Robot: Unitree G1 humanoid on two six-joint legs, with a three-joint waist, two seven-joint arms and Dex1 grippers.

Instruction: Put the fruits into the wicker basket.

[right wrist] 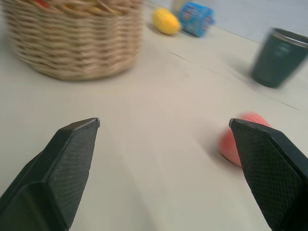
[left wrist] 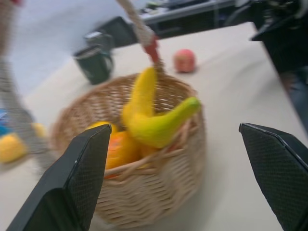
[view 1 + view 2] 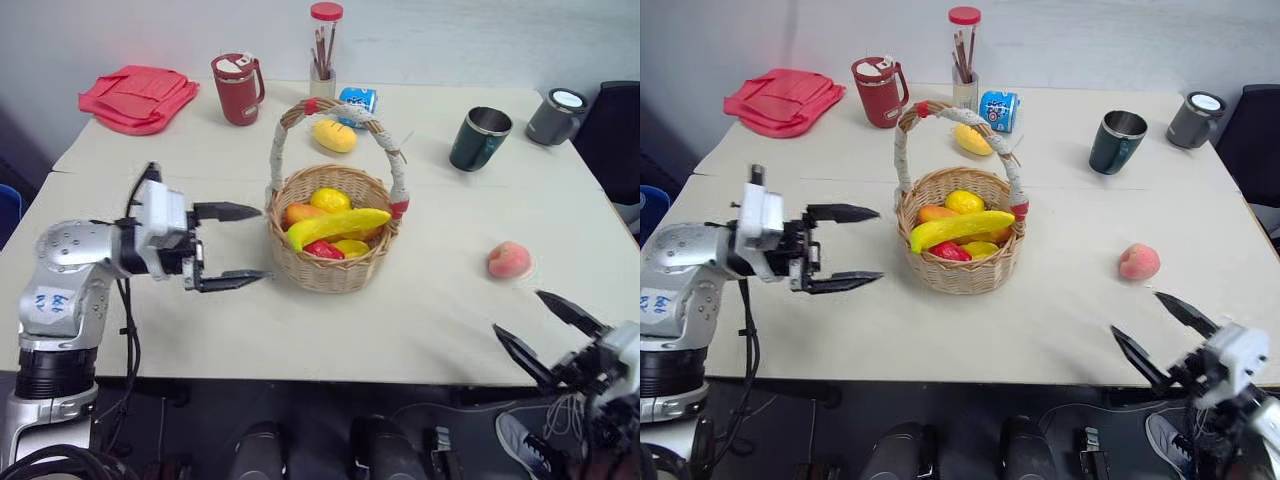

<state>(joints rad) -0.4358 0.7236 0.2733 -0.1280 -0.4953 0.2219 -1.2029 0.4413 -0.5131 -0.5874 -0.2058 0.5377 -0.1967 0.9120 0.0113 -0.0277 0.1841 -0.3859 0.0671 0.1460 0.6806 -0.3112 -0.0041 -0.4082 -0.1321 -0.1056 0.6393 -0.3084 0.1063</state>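
Fingers of both arms spread, empty; banana (image 3: 338, 226) hides what may be a mango (image 3: 303, 213) in the basket (image 3: 330, 270).

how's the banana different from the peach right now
The banana is long, curved and yellow; the peach is round and pink-orange. The banana lies in the wicker basket across the other fruit; the peach sits alone on the bare table, to the basket's right. The banana is nearer the open left gripper; the peach is nearer the open right gripper. Neither is held.
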